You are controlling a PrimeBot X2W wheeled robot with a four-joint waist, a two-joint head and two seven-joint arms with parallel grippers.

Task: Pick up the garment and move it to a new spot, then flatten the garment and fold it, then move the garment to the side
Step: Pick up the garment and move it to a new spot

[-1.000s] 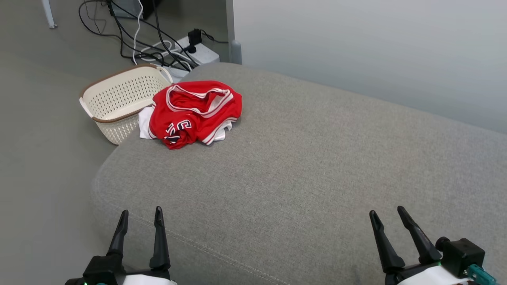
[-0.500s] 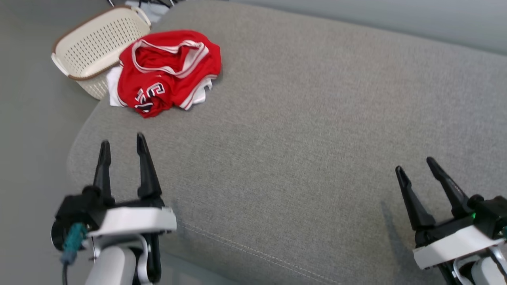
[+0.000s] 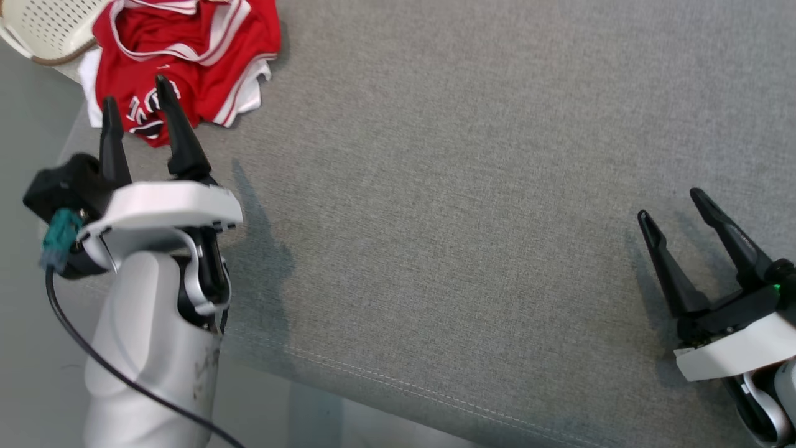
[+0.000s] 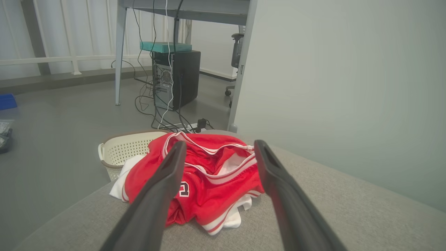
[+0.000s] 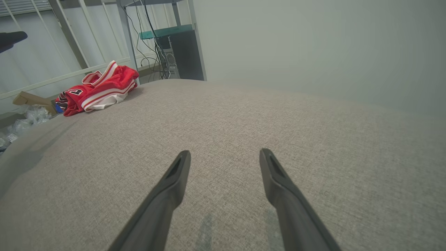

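One red garment [image 3: 199,50] crumpled at the cushion [image 3: 435,186] corner; left gripper [image 3: 135,90], fingers spread, seemingly lined up for pickup; right gripper [image 3: 670,204], fingers spread, well apart.

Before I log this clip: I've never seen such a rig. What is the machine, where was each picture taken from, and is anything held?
It is a wheeled robot with two arms, each ending in a two-fingered gripper. One picture looks down from its head; the other two look along each wrist's fingers. A crumpled red jersey lies at a corner of the grey cushion, beside a cream basket. The left gripper is open, pointing at the jersey; the right gripper is open above bare cushion. Nothing is held.
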